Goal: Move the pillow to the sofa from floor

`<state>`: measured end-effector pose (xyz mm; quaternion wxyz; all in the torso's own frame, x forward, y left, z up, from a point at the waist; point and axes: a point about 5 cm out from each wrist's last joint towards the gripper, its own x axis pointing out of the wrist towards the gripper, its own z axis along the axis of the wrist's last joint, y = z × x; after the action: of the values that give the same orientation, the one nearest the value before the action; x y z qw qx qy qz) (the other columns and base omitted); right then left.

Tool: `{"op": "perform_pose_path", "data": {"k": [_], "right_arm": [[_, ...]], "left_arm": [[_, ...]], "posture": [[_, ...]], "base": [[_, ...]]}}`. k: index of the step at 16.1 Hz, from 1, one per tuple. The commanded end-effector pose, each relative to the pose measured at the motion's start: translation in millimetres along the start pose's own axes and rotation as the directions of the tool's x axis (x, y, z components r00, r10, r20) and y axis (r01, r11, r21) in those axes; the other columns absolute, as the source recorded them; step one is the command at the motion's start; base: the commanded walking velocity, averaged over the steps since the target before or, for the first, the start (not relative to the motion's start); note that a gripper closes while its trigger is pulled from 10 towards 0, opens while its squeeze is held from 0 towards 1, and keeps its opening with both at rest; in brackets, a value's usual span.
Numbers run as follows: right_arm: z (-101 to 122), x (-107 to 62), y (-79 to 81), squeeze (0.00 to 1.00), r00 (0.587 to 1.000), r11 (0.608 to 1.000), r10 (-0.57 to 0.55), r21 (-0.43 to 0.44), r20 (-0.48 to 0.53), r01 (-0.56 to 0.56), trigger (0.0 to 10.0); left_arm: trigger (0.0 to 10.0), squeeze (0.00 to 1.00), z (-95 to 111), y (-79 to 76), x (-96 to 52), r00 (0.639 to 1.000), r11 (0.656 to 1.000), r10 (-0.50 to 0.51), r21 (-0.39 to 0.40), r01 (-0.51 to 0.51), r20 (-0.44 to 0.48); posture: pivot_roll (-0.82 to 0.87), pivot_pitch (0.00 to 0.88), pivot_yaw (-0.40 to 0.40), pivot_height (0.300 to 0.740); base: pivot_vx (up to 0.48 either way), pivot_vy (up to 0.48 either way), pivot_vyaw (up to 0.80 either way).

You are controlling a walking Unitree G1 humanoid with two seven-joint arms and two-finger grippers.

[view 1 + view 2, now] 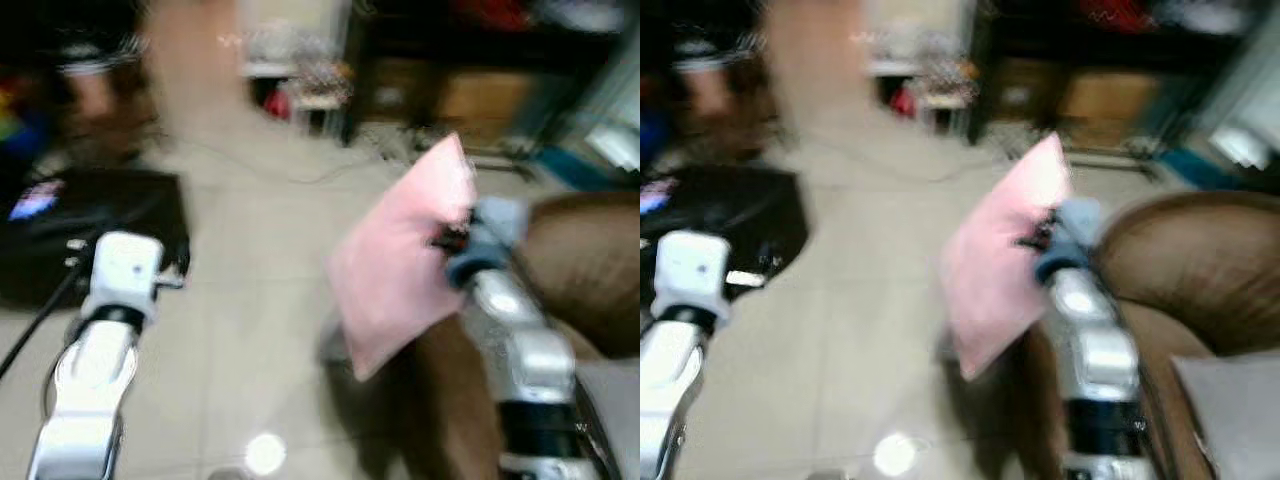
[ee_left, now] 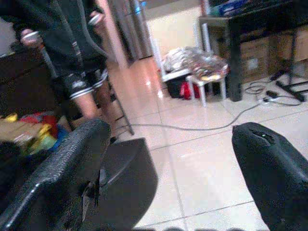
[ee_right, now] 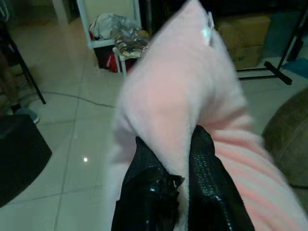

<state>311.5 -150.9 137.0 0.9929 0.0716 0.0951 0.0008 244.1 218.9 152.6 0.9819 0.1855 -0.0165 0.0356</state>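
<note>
Your right gripper (image 3: 180,159) is clenched on only a fold of the pink pillow (image 1: 400,260), held in the air beside the brown sofa (image 1: 1200,270). It may slip out. Left gripper (image 2: 168,159) is released, idle.

Both head views look forward and down from above at the same tiled floor (image 1: 230,300), blurred. The left wrist camera looks low along its claw (image 2: 168,173) across that floor. The right wrist camera sits tight against the pink pillow (image 3: 187,96).
</note>
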Motion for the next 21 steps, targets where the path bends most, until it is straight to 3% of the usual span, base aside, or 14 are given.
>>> {"op": "perform_pose_path", "data": {"k": [1, 9, 21], "right_arm": [[16.7, -0.5, -11.7, 0.00, 0.997, 0.999, -0.040, -0.006, 0.067, 0.040, 10.0], [14.6, -6.7, -18.2, 0.00, 0.995, 0.997, -0.079, 0.001, 0.066, 0.079, 10.0], [15.0, -6.7, -15.7, 0.00, 0.995, 0.998, -0.068, 0.003, 0.067, 0.068, 10.0]], "left_arm": [[10.0, 0.50, 4.6, -7.2, 2.0, 1.000, 1.000, -0.025, -0.003, 0.025, 0.018], [10.0, 0.47, 7.6, -7.8, 4.1, 0.999, 0.999, -0.039, -0.028, 0.040, 0.033], [10.0, 0.46, 7.8, -8.0, 3.7, 0.999, 0.999, -0.034, -0.029, 0.035, 0.041]], "posture": [[-0.01, 0.000, -0.089, 0.740], [-0.03, 0.000, -0.067, 0.740], [-0.02, 0.000, -0.078, 0.740]], "base": [[0.000, 0.000, -0.80], [0.000, 0.000, -0.80], [0.000, 0.000, -0.80]]}}
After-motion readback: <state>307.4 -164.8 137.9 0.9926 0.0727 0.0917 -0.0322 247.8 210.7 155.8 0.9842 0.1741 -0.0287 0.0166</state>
